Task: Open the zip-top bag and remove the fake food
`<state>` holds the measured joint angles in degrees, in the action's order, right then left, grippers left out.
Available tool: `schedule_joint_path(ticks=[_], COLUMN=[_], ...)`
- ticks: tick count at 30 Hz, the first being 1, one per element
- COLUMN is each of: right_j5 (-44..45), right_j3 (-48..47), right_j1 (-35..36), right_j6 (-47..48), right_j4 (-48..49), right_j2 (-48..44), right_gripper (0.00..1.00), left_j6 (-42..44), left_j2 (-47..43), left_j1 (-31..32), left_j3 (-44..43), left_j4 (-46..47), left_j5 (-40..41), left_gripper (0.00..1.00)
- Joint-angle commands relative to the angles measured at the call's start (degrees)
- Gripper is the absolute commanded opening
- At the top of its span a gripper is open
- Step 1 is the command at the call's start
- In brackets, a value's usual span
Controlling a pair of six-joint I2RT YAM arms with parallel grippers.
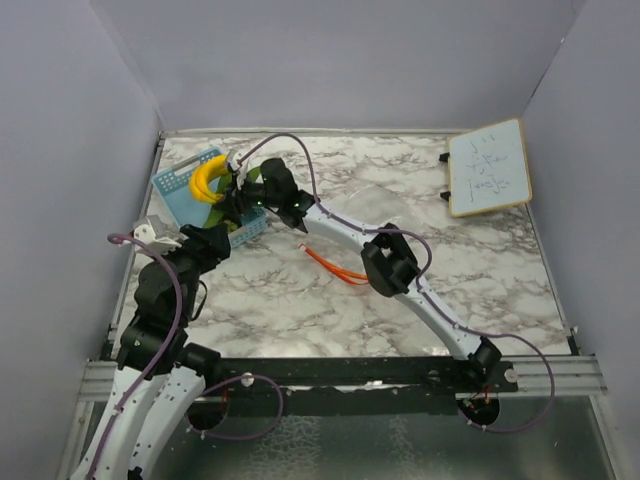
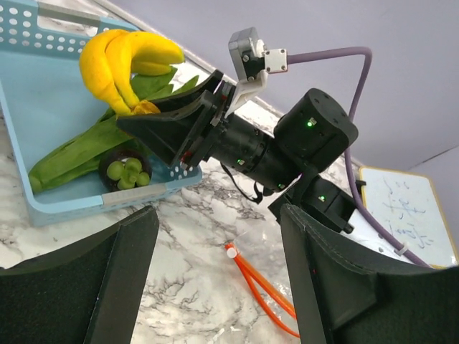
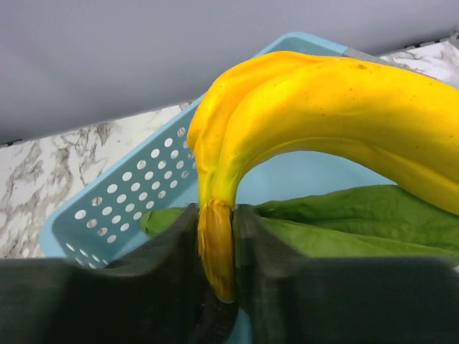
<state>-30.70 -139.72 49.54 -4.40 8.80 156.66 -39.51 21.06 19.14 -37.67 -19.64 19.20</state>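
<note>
**Banana held by stem only**

The right gripper (image 3: 216, 251) is pinching the banana (image 3: 323, 122) by its stem above the basket (image 2: 86, 204). So thin a hold is risking a slip. The left gripper (image 2: 215, 272) is hanging wide open. The bag (image 1: 365, 215) is lying well apart.

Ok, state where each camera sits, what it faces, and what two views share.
Top external: high behind the bases, looking down on the marble table; left arm and right arm both show.
Left wrist: on the left arm, facing the blue basket and the right arm; the open left gripper frames the bottom.
Right wrist: close to the basket, facing the toy banana; the right gripper pinches its stem.
Shared: both wrist views show banana, green leafy piece and basket.
</note>
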Motion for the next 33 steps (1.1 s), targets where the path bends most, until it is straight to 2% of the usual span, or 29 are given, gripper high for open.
schedule_joint_path(ticks=[1, 4, 6, 10, 15, 18, 23, 26, 31, 33], right_j5=[0.84, -0.92, -1.83, 0.96, 5.16, 6.84, 13.69, 19.69, 23.61, 24.11], right_j3=[4.07, 9.56, 14.42, 23.64, 45.05, 52.93, 60.81, 65.11, 76.59, 80.59], right_j1=[0.34, 0.3, 0.31, 0.29, 0.13, 0.03, -0.33, -1.8, -4.71, -4.8], right_j6=[-1.04, 0.45, 1.7, 5.68, 5.26, 5.74, 9.03, 9.13, 5.13, 4.47], right_j4=[5.97, 8.68, 10.86, 11.66, 23.52, 25.33, 19.27, 14.82, 14.04, 12.96], right_j2=[-2.36, -6.05, -9.98, -18.05, -33.08, -39.54, -46.74, -50.73, -60.37, -62.66], right_gripper=[0.48, 0.81, 0.9, 0.91, 0.91, 0.89, 0.78, 0.66, 0.26, 0.23], left_j6=[-0.31, -0.39, -0.12, 1.01, 4.0, 4.21, 2.43, 1.32, -0.72, -1.21], left_j2=[1.43, 3.64, 5.64, 10.43, 20.65, 27.51, 35.85, 38.56, 40.68, 40.49], left_j1=[0.02, 0.01, 0.01, -0.1, -0.15, -0.86, -4.28, -5.83, -8.22, -8.77], left_j3=[1.07, 1.64, 1.97, 1.25, -3.04, -6.16, -9.16, -8.41, -4.85, -2.73], left_j4=[-1.67, 0.15, 1.93, 6.08, 10.36, 12.34, 15.63, 18.14, 21.75, 23.1], left_j5=[-0.04, -0.92, -1.26, -1.23, 0.07, -0.56, -5.13, -7.89, -10.31, -10.45], left_gripper=[0.73, 0.74, 0.75, 0.75, 0.76, 0.76, 0.77, 0.77, 0.77, 0.77])
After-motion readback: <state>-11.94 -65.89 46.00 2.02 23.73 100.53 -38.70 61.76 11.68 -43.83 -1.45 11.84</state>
